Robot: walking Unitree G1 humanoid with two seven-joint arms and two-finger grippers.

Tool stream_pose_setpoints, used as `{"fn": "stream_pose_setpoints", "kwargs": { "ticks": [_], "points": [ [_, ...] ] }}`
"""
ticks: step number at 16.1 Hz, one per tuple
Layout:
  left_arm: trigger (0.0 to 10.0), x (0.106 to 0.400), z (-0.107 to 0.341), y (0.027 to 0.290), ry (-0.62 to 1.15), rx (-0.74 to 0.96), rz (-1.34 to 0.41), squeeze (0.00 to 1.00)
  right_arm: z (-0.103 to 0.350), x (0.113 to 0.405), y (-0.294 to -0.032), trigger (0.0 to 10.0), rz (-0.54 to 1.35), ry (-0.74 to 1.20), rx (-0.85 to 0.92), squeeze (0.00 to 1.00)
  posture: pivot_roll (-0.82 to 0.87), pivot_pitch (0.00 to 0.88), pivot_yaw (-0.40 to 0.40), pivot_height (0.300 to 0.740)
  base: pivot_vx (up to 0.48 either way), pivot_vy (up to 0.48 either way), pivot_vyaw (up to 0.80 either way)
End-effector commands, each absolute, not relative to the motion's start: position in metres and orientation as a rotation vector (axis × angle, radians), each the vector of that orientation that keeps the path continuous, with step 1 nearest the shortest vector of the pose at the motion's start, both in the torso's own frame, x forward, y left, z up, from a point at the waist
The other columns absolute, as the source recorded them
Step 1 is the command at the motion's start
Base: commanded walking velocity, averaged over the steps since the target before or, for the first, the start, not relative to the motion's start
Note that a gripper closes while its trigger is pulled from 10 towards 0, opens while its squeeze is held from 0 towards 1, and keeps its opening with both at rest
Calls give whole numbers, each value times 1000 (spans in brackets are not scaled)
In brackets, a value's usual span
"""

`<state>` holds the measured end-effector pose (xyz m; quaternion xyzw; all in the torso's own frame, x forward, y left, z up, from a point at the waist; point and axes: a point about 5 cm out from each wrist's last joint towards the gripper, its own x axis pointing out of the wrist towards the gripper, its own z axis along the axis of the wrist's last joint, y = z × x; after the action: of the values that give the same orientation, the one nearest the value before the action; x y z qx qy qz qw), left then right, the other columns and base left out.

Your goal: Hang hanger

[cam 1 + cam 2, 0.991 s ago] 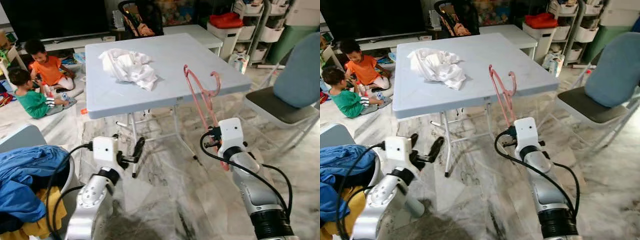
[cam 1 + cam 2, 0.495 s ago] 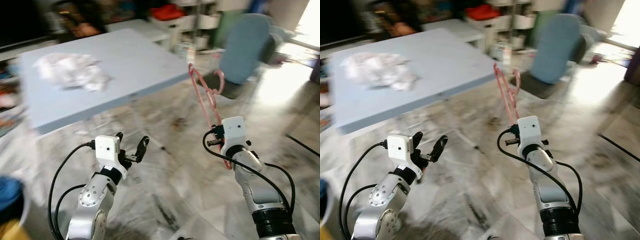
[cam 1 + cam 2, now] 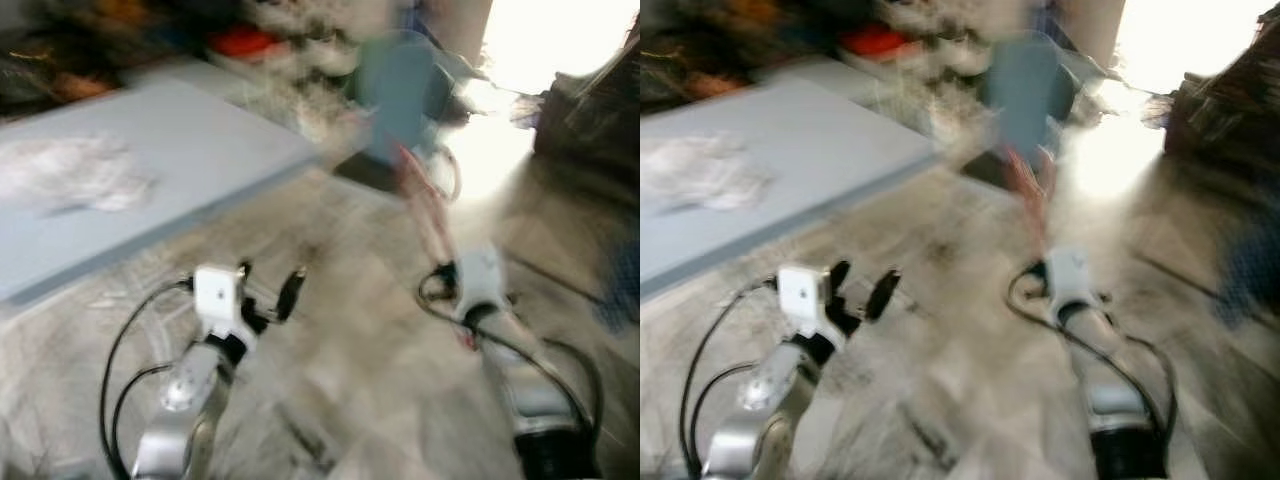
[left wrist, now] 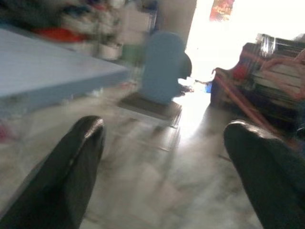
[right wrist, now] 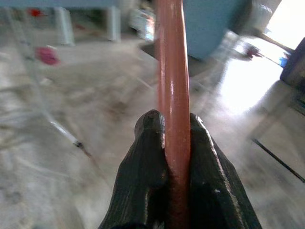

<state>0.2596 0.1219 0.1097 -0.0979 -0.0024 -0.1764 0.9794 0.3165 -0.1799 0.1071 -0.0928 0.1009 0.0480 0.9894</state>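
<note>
**Hanger gripped upright over marble floor**

Though the head views are heavily blurred, the right gripper (image 3: pixel 447 272) can be made out in the left eye view at centre right, clamped on the lower end of a pink hanger (image 3: pixel 428 205) that rises from it, tilted slightly away, with its hook end near a blue chair (image 3: pixel 398 95). To its left, the left gripper (image 3: pixel 270 290) is held out over the floor (image 3: pixel 350 340), fingers spread apart and holding nothing. A grey-blue table (image 3: pixel 200 150) stands at upper left with a white cloth (image 3: pixel 75 175) lying on it.

From the right eye view the same layout appears: hanger (image 3: pixel 1028 185) above the right arm, table (image 3: pixel 830 140) beyond the left gripper (image 3: pixel 862 290).

Along the left wrist view, two black fingers (image 4: pixel 71 176) sit wide apart, framing the chair (image 4: pixel 162 67), the table edge (image 4: pixel 57 76) and a bright doorway.

Along the right wrist view, both fingers (image 5: pixel 147 191) are pressed against either side of the hanger's pink bar (image 5: pixel 172 95), which runs straight up between them, with table legs and floor (image 5: pixel 62 143) behind.
</note>
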Motion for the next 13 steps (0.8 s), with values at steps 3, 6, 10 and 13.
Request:
{"fn": "stream_pose_setpoints", "kwargs": {
  "ticks": [3,6,10,13],
  "points": [
    [10000,259,102,126,34,-181,-346,0,112,319,-168,10000,132,177,-181,0,-124,0,29,736,275,394,0],
    [10000,259,102,125,32,-176,-353,0,112,320,-167,10000,133,178,-180,0,-126,0,31,736,279,393,-158],
    [10000,260,101,122,35,-157,-381,0,111,320,-166,10000,135,181,-179,0,-128,0,34,736,278,392,-800],
    [10000,259,99,119,45,-149,-404,0,111,320,-165,10000,135,180,-177,0,-129,0,36,736,368,226,-800]
  ]
}}
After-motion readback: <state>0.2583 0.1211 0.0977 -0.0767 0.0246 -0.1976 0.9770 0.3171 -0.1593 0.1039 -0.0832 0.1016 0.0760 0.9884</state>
